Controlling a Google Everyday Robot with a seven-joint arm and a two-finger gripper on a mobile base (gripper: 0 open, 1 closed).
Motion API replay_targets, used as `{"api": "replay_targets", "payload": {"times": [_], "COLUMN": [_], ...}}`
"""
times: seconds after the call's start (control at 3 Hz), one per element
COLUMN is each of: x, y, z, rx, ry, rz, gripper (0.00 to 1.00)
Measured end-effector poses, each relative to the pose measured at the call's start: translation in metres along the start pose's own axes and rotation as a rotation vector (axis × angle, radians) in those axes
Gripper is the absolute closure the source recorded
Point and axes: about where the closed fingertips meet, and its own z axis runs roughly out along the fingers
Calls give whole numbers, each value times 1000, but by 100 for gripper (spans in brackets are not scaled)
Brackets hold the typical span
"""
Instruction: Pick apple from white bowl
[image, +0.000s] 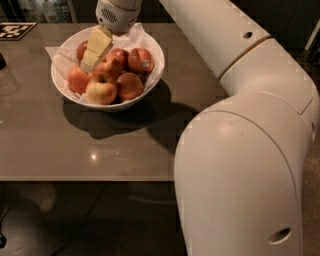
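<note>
The white bowl (153, 80) stands on the far left part of the grey table, lined with white paper and holding several apples. My gripper (90, 64) reaches down from the wrist (116, 15) into the back-left of the bowl. Its pale yellow tip lies between a red apple (81, 49) and an orange-red streaked apple (109, 66). A red apple with a small sticker (141, 60) sits at the back right. A yellower apple (101, 90) sits at the front. I cannot tell which apple the gripper touches.
The grey table (140, 150) ends at a front edge low in the view. My large white arm (240, 125) fills the right side. A black-and-white marker (11, 30) lies at the far left corner, with a dark object (2, 60) at the left edge.
</note>
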Motion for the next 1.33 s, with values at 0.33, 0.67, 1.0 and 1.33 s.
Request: {"api": "replay_targets", "payload": {"times": [0.33,0.67,1.0,1.33], "x": [9,21,21,21], "y": [-3,-3,-4,-4], "z": [16,33,33,33], "rx": [-11,-28,-38,-38], "ry": [23,41,37,37], "rz": [95,189,201,201], "gripper": [0,0,19,42]}}
